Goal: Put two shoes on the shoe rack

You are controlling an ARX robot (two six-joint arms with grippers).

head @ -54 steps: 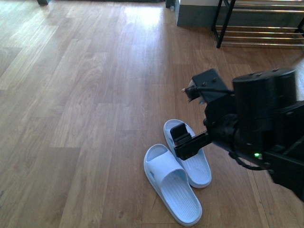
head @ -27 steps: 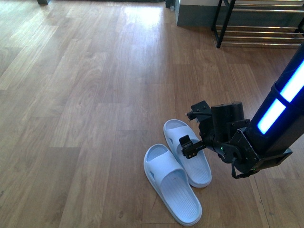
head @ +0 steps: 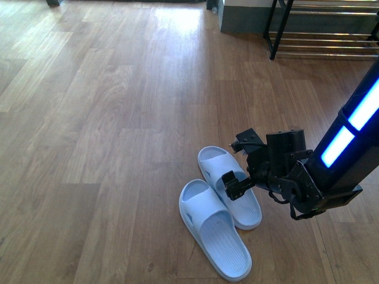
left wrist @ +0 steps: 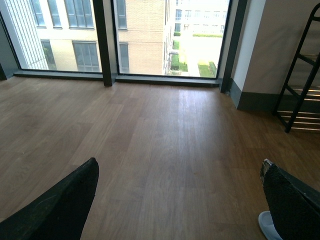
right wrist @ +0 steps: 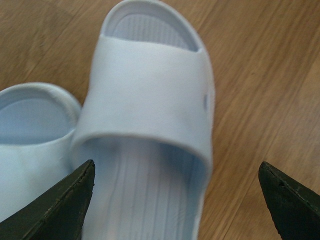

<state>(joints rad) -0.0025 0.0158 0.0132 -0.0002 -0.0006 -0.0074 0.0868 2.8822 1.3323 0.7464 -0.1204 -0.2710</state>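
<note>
Down on the wood-plank floor (head: 106,118), closest to the robot, lies a pale blue moulded slide sandal (head: 214,228), sole down, its ribbed heel end nearest and its toe pointing away and a little to the left. Just beside it on the right, set slightly further off, sits the second pale blue sandal (head: 214,163), facing the same way. The two are so close that I cannot tell whether their edges touch.

Over this second sandal hangs the right gripper (head: 240,165), black and blocky, at the end of a dark arm with a glowing blue-white strip (head: 352,130). Its jaws are spread wide, one finger on each side of the sandal's broad strap, which lies in the gap between them. The right wrist view shows the strap and the grooved footbed filling that gap, with the first sandal's rim off to one side. Whether either finger is pressing on the sandal I cannot tell.

The left gripper (left wrist: 179,162) shows only in its own wrist view, its two dark fingers set far apart with bare floorboards between them.

Further off, well apart from the sandals and to the right, stands the shoe rack (head: 325,39), with a black side frame and shiny chrome bars. Beyond it, tall dark-framed windows (left wrist: 150,35) look out on buildings.
</note>
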